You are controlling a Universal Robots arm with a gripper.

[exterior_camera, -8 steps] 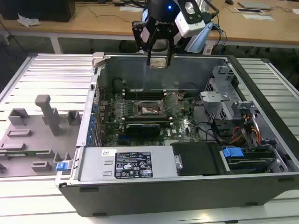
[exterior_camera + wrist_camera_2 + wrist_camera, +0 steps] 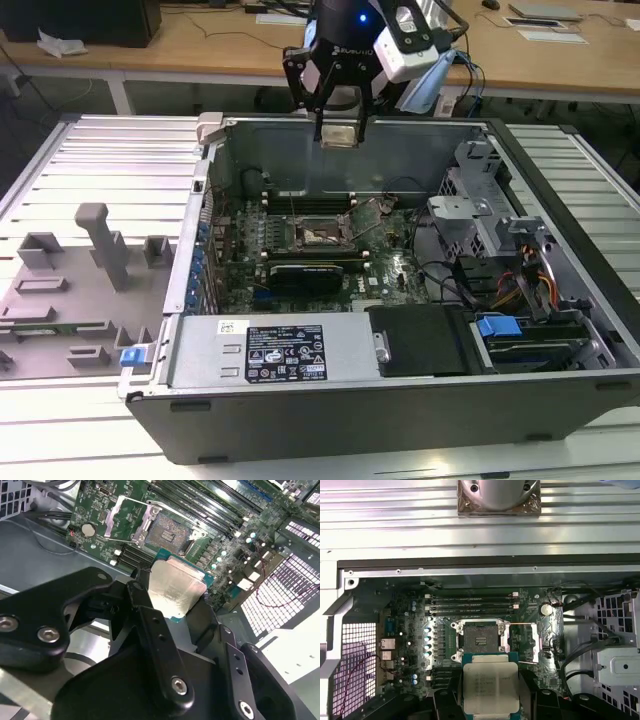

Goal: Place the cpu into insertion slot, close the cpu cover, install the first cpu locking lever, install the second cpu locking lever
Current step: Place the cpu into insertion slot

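Well above the open socket (image 2: 480, 636), the pincer (image 2: 340, 132) is clamping the cpu (image 2: 491, 687) by its edges; any skew in that grip is probably risking a crooked seat and a damaged socket.

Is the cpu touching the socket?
Apart. In the exterior view the pincer holds the cpu above the case, well clear of the open socket below.

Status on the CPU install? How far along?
Done: nothing seated yet. In hand: the pincer grips the cpu, above the open case. The insertion slot is bare and the cpu cover stands flipped open beside it. Left: seating the chip, closing the cover, both levers.
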